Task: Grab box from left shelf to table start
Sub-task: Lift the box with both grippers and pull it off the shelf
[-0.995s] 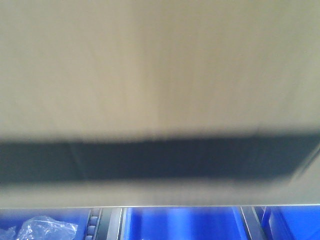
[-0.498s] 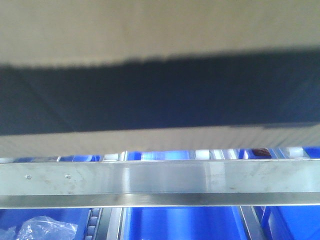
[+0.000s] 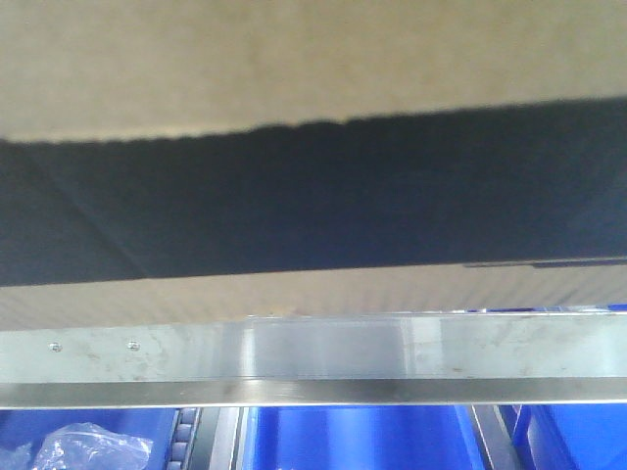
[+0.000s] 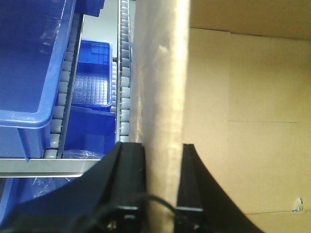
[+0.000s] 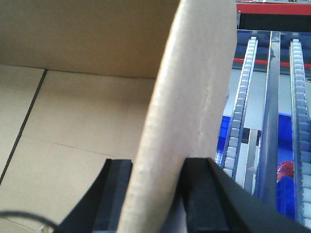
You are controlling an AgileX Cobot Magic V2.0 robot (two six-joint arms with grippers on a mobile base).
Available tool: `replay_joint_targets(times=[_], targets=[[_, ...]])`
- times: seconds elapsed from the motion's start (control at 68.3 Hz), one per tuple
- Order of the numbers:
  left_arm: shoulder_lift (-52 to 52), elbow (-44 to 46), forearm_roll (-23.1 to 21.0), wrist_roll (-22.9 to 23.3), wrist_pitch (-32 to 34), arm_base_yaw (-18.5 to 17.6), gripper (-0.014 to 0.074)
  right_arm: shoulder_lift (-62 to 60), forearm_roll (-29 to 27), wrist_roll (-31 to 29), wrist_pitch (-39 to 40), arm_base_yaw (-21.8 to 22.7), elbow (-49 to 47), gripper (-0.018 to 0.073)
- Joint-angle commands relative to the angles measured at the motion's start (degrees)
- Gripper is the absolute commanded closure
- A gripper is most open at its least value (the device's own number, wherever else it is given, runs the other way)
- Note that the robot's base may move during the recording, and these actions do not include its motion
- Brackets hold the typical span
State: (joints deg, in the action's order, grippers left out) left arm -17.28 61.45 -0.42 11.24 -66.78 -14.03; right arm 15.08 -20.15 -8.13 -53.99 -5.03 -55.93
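Note:
The box, brown cardboard with a wide black panel, fills the upper part of the front view, just above the left shelf's silvery front bar. In the left wrist view my left gripper is shut on the box's upright left wall, one black finger on each side. The open inside of the box lies to the right. In the right wrist view my right gripper is shut on the opposite wall, with the inside of the box on the left.
Blue bins sit under the bar, one holding a clear plastic bag. A blue bin and roller tracks run left of the box. More roller tracks and a red beam lie to its right.
The box has risen in the front view, uncovering the shelf's front bar. Over the last half second it sank slightly, closing the gap above the bar.

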Motion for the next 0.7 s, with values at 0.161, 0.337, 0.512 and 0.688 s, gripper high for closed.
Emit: replay_joint_targets(times=[0.161,0.337,0.512,0.688], targets=[[-0.69,1.94,0.11,0.98,10.02,-0.21,0.0687,0.84,0.35,-1.4,8.36,-0.1,-1.74,0.0501],[-0.69,1.94,0.11,0.98,10.02,-0.21,0.0687,0.84,0.35,-1.4,8.36,-0.1,-1.74,0.0501],[-0.69,1.94,0.11,0.98,10.02,-0.21,0.0687,0.84,0.35,-1.4,8.36,-0.1,-1.74,0.0501],[-0.69,0.35,0.11,0.98,10.02,-0.21,0.0687,0.84,0.35,-1.4,8.36,-0.05,-1.74,0.0501]])
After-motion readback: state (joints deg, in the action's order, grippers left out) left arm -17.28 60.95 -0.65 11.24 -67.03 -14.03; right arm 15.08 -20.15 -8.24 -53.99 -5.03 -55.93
